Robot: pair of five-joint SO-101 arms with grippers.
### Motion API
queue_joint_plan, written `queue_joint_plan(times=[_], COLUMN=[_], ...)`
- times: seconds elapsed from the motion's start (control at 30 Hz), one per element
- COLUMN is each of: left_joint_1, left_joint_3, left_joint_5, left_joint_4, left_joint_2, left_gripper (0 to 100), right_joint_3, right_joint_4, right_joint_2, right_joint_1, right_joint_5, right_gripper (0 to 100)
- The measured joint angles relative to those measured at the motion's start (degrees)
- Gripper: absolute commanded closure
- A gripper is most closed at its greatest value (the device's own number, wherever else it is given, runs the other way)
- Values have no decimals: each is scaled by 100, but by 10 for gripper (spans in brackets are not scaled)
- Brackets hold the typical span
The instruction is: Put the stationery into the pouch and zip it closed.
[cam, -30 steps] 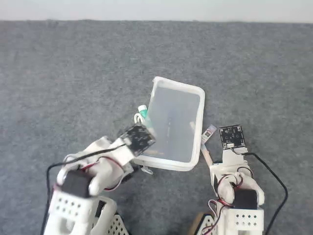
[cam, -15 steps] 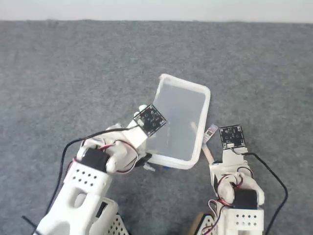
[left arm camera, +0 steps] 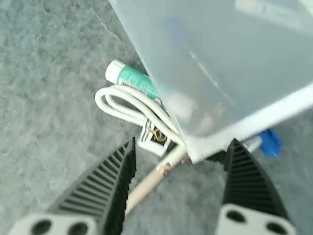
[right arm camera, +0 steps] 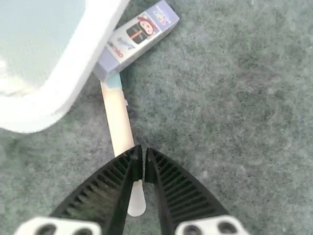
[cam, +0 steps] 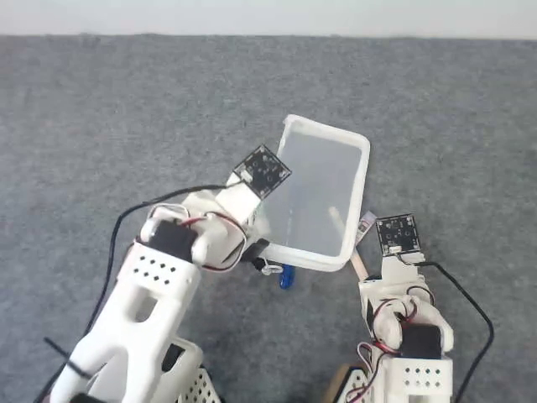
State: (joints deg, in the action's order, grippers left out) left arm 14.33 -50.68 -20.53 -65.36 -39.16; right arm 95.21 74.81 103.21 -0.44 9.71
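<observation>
The translucent pouch [cam: 323,197] with a white rim lies tilted at the table's middle. My left gripper [cam: 262,256] is at its near left corner; in the left wrist view the left gripper [left arm camera: 183,147] is open and straddles that corner of the pouch [left arm camera: 220,58]. Beside the corner lie a green and white tube [left arm camera: 129,78], a white cord loop [left arm camera: 127,105], a thin wooden stick [left arm camera: 146,186] and a blue item [left arm camera: 268,142]. My right gripper [right arm camera: 143,156] is shut just over a flat wooden stick [right arm camera: 116,122]. A small printed box [right arm camera: 137,32] touches the pouch rim [right arm camera: 73,73].
Grey carpet [cam: 101,126] covers the table around the pouch. The blue item [cam: 287,277] lies just off the pouch's near edge. The small box [cam: 362,227] and the flat stick [cam: 358,264] lie between the pouch and the right arm [cam: 394,243].
The left arm has swung forward and to the right, shoving the pouch away and rightward. The green tube is now under that arm, and the blue item has appeared. The right arm kept still.
</observation>
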Motion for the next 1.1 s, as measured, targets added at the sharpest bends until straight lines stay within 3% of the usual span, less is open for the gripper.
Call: queue_joint_plan(times=[0.1, 0.2, 0.6, 1.1], left_joint_1=[0, 0, 0, 0], left_joint_3=[211, 202, -941, -730], left_joint_5=[-299, -554, -615, -396], left_joint_4=[-589, -677, 1178, 1723], left_joint_2=[0, 0, 53, 598], left_gripper=[724, 727, 727, 726], right_joint_3=[0, 0, 0, 0], right_joint_4=[0, 0, 0, 0], right_joint_2=[0, 0, 0, 0], right_joint_1=[0, 0, 0, 0], right_joint_5=[0, 0, 0, 0], right_gripper=[993, 993, 993, 992])
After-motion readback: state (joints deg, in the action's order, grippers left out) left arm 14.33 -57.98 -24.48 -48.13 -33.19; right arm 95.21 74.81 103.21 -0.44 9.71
